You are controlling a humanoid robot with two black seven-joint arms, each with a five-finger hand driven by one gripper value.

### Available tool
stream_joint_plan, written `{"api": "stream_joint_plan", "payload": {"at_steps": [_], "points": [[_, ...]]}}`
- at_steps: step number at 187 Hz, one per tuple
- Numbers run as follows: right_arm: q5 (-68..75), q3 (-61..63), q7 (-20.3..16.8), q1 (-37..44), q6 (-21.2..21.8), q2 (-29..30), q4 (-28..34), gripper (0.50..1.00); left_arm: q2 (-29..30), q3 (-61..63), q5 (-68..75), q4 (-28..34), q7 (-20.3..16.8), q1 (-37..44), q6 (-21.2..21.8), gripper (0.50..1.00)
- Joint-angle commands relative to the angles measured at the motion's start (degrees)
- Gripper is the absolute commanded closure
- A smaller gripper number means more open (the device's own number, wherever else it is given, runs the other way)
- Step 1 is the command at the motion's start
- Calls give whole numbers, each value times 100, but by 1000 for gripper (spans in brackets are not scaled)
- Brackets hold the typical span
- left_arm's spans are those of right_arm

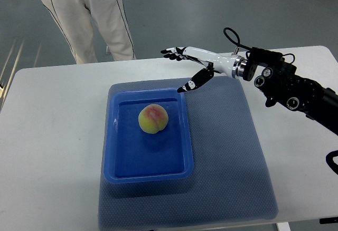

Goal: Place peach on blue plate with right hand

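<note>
A yellow-pink peach [153, 119] lies inside the blue plate [179, 162], a rectangular tray, toward its far half. My right hand [185, 68] hovers past the tray's far right corner, fingers spread and holding nothing, thumb pointing down at the rim. Its arm comes in from the right edge. The left arm does not show.
The tray rests on a grey-blue mat [232, 152] on a white table [47, 136]. A person in light trousers [90, 15] stands at the table's far side, left of my hand.
</note>
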Motion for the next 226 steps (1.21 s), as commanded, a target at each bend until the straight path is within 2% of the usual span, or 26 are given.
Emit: {"api": "stream_joint_plan", "payload": {"at_steps": [1, 32, 55, 72, 73, 99, 132, 171, 196, 226], "points": [[1222, 464, 0, -584, -30, -131, -12, 570, 0, 1, 0, 0, 0, 0, 0, 500], [3304, 596, 35, -1190, -513, -140, -328, 570, 0, 1, 0, 0, 0, 0, 0, 500], [4332, 605, 27, -1296, -654, -78, -636, 570, 0, 1, 0, 0, 0, 0, 0, 500], [4667, 596, 18, -1304, -716, -43, -671, 570, 0, 1, 0, 0, 0, 0, 0, 500], [5076, 596, -17, -1313, -759, -17, -671, 570, 0, 1, 0, 0, 0, 0, 0, 500], [5967, 596, -17, -1339, -795, 98, -671, 570, 0, 1, 0, 0, 0, 0, 0, 500], [6275, 623, 44, -1331, -1076, 379, -689, 570, 0, 1, 0, 0, 0, 0, 0, 500], [6267, 860, 132, -1339, -1138, 818, -689, 570, 0, 1, 0, 0, 0, 0, 0, 500], [6188, 851, 545, -1339, -1155, 854, -680, 570, 0, 1, 0, 0, 0, 0, 0, 500], [6188, 843, 633, -1322, -1287, 854, -680, 570, 0, 1, 0, 0, 0, 0, 0, 500]]}}
